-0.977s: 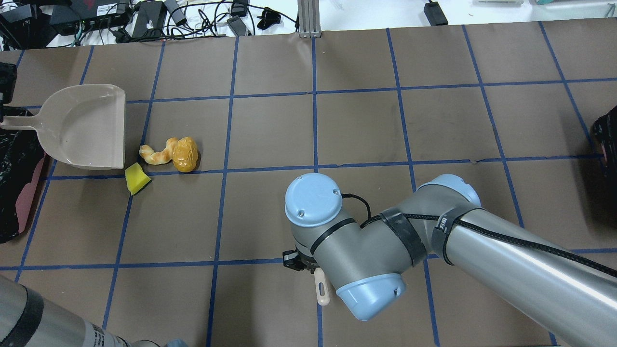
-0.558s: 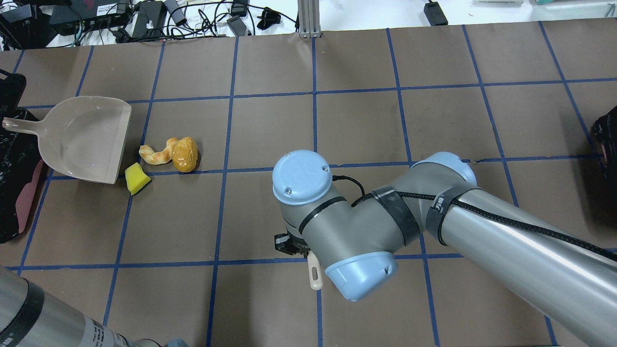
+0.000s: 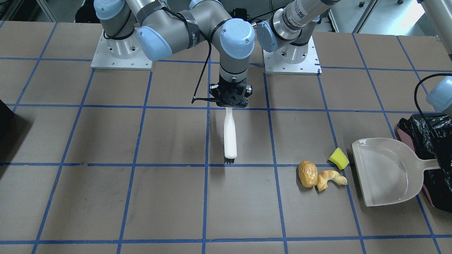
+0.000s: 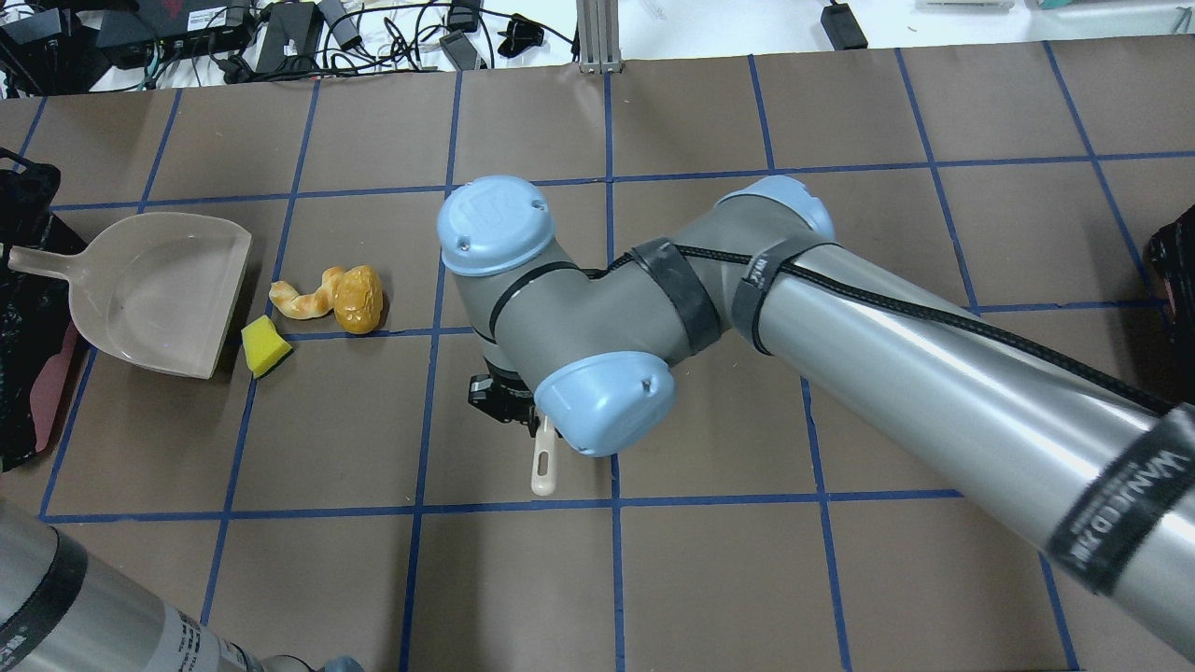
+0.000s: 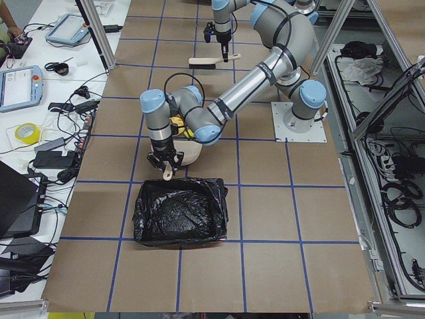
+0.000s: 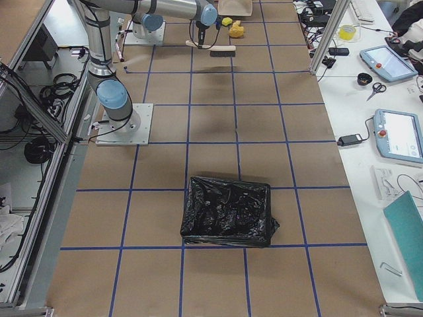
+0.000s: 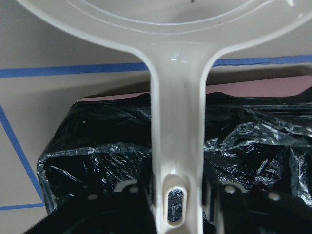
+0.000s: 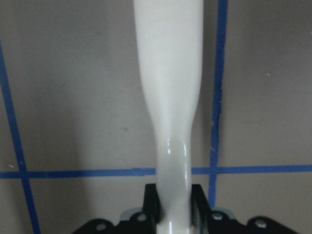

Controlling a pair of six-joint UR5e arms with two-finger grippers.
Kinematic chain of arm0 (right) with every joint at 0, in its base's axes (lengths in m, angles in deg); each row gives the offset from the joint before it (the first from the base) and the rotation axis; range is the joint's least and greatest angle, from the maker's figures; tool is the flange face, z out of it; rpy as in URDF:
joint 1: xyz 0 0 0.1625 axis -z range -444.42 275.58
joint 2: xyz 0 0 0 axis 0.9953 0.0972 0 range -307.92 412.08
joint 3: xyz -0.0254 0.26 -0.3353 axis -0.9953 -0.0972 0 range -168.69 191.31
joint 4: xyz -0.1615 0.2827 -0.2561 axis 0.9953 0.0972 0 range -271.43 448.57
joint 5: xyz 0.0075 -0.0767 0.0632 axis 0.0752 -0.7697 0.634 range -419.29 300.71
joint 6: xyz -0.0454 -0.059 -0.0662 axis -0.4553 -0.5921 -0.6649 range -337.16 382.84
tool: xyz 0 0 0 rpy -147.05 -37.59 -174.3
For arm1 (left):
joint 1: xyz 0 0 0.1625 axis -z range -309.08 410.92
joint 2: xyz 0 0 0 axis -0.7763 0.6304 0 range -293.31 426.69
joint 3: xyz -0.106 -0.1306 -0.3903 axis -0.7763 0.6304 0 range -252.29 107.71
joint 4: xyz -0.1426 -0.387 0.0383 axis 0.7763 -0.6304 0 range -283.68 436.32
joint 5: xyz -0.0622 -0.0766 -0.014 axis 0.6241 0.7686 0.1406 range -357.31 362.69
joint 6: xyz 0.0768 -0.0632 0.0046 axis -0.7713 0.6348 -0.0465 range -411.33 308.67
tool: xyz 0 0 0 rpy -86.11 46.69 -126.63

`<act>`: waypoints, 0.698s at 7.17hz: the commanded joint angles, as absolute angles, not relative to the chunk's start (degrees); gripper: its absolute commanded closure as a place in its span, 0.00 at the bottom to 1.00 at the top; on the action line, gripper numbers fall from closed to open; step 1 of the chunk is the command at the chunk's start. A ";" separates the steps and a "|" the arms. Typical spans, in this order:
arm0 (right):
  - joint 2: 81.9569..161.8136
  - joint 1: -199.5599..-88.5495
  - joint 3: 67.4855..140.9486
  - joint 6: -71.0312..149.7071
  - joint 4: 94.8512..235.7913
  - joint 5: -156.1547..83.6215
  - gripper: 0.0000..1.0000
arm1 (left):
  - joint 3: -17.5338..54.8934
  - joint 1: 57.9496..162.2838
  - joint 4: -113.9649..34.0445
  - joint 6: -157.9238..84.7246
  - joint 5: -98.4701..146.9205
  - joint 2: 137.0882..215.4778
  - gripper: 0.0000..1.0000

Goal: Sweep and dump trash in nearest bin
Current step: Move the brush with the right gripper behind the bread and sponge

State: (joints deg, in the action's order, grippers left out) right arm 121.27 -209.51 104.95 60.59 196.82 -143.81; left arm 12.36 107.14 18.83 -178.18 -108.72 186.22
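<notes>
The trash lies together left of centre: a yellow sponge wedge [image 4: 266, 345], a brown bread roll [image 4: 358, 299] and a golden croissant [image 4: 303, 297]. A beige dustpan [image 4: 154, 294] sits with its lip just beside the sponge. My left gripper [image 7: 170, 204] is shut on the dustpan's handle [image 7: 175, 122], over the bin [image 7: 97, 151], whose black bag and pink side show at the table's left edge [image 4: 47, 383]. My right gripper [image 3: 230, 102] is shut on a white brush [image 3: 230, 135], bristles down above the table, well right of the roll [image 3: 307, 173].
A second black-bagged container [image 6: 228, 211] stands at the table's far right end, seen at the overhead view's right edge [image 4: 1176, 261]. My right arm's elbow [image 4: 579, 308] hangs over the table's middle. Cables and electronics [image 4: 280, 37] lie beyond the far edge.
My right arm has carried the brush left and away from the robot, toward the trash. The dustpan has shifted nearer the robot and turned a little, closing on the sponge. The trash has not moved.
</notes>
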 commanded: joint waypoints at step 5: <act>105.72 -217.93 83.61 76.52 197.56 -133.83 1.00 | 13.23 107.96 18.84 -178.42 -109.10 187.80 1.00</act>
